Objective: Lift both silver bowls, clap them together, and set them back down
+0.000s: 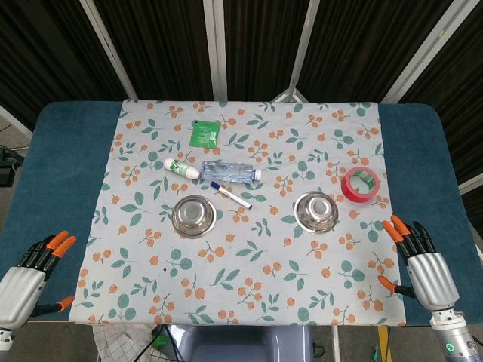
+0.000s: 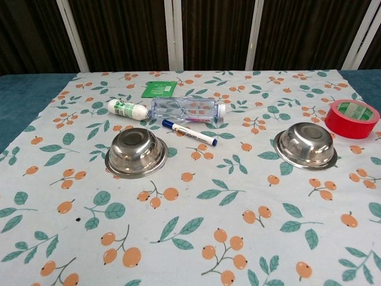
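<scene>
- Bowls first: the left silver bowl [image 1: 195, 215] and the right silver bowl [image 1: 315, 211] both sit upside down on the patterned cloth [image 1: 249, 256], well apart from each other and level with one another across the surface.
- Bearing: each bowl lies forward and inward of the robot hand on its own side. My left robot hand [image 1: 26, 279] is at the near-left corner, over the blue edge off the cloth; my right robot hand [image 1: 421, 270] is at the near-right corner, by the cloth's edge.
- Nearness: the right robot hand looks somewhat closer to its bowl than the left is to its own; neither touches anything.
- Hand state: both robot hands have fingers apart and hold nothing.
- Obstructions: a red tape roll [image 1: 360, 185] lies just beyond and outward of the right bowl; a marker pen [image 1: 231, 194] and clear bottle [image 1: 231, 173] lie just behind the left bowl.
- Judgement: neither bowl is held or lifted at this moment.
</scene>
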You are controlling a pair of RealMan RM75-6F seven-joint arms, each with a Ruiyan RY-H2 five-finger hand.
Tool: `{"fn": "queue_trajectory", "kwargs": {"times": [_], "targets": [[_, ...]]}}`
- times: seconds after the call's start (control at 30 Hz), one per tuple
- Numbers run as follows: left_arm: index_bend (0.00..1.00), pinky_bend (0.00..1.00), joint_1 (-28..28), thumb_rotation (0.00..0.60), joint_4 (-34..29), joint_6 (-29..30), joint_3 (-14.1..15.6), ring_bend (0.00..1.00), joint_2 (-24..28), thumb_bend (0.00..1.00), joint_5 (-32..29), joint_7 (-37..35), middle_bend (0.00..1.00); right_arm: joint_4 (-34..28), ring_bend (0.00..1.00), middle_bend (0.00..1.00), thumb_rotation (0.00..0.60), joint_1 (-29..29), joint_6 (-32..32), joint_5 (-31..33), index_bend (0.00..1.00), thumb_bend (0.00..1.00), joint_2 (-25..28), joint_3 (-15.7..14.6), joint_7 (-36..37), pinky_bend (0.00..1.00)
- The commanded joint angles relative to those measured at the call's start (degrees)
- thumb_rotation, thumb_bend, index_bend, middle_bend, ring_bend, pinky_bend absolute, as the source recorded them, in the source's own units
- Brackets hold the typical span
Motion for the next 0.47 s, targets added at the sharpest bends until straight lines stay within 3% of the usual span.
{"fn": "queue_trajectory", "kwargs": {"times": [0.03, 0.2, 0.47], "targets": [[0.08, 0.09, 0.8, 0.6, 1.1, 1.5, -1.1, 0.0, -1.4, 0.0, -0.2, 1.2, 0.0, 1.9, 0.1, 0.01, 0.6, -0.6, 1.4, -0.1, 0.1, 0.0, -1.3, 0.8, -3.7, 0.0], [0.08, 0.09, 1.0, 0.6, 2.1, 1.7, -1.7, 0.0, -2.1, 0.0, 0.2, 1.6, 0.0, 4.3, 0.1, 0.01, 0.6, -1.2, 2.4, 2.0, 0.1, 0.0, -3.3, 2.8, -10.5, 0.0], [0.08, 0.09, 1.5, 0.6, 2.6, 1.6, -3.4, 0.0, -2.9, 0.0, -1.8, 3.0, 0.0, 4.4, 0.1, 0.01, 0.6, -0.9, 0.9, 2.2, 0.1, 0.0, -3.3, 2.3, -7.9, 0.0]]}}
